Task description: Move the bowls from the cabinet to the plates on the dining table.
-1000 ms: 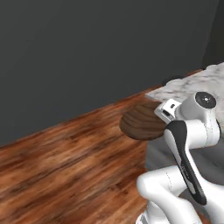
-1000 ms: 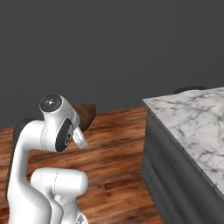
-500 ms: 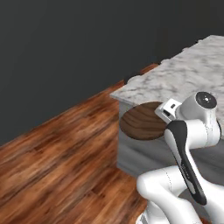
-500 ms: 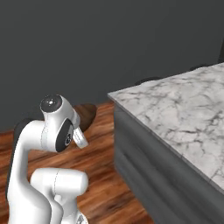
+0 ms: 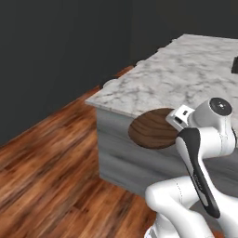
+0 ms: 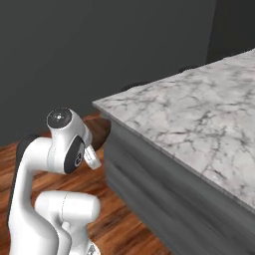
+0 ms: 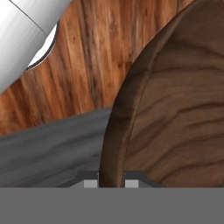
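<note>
A dark brown wooden bowl (image 5: 152,128) hangs in front of my arm, level with the near corner of the dining table (image 5: 186,74). In the hand view my gripper (image 7: 111,184) is shut on the bowl (image 7: 175,109), with the rim running between the two fingertips. From the right base view, a slice of the bowl (image 6: 102,133) shows behind the arm, close to the table's corner (image 6: 107,107). The table (image 6: 199,114) has a white marble top with grey veins on a grey wood-grain base. The cabinet and the plates are out of view.
Brown wooden floor (image 5: 46,162) lies to the left of the table, with a dark wall behind it. A small black object (image 5: 234,65) sits on the table at the picture's right edge. Low dark shapes (image 6: 134,85) stand behind the table's far edge.
The whole picture has shifted: the base has turned to the right, and more of the table is now in view. The bowl stays in the shut gripper, unmoved relative to the arm.
</note>
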### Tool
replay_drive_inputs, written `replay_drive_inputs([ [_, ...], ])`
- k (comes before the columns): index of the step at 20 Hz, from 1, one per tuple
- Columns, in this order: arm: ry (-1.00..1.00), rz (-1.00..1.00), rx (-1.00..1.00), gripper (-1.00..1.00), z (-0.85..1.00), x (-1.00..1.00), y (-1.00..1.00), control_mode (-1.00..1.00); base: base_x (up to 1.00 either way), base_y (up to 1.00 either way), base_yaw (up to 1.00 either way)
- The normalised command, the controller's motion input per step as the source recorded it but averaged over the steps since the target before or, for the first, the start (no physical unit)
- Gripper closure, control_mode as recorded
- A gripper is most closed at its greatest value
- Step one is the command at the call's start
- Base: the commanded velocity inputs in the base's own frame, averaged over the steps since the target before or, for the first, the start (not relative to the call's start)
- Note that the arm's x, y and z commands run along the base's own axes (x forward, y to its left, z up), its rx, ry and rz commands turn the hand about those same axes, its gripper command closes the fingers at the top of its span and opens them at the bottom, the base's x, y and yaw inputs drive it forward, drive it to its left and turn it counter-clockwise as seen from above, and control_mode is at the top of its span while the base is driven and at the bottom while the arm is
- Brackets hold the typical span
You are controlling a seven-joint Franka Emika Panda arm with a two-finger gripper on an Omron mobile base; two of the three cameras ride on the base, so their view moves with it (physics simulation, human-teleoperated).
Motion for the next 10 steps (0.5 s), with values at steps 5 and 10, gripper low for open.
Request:
replay_drive_inputs([
  [5,0.00,0.00,0.00,1.00,0.00,0.00,0.00,1.00,-0.01,-0.55,-0.17],
  [10,0.00,0.00,0.00,1.00,0.00,0.00,0.00,1.00,-0.04,-0.64,-0.11],
])
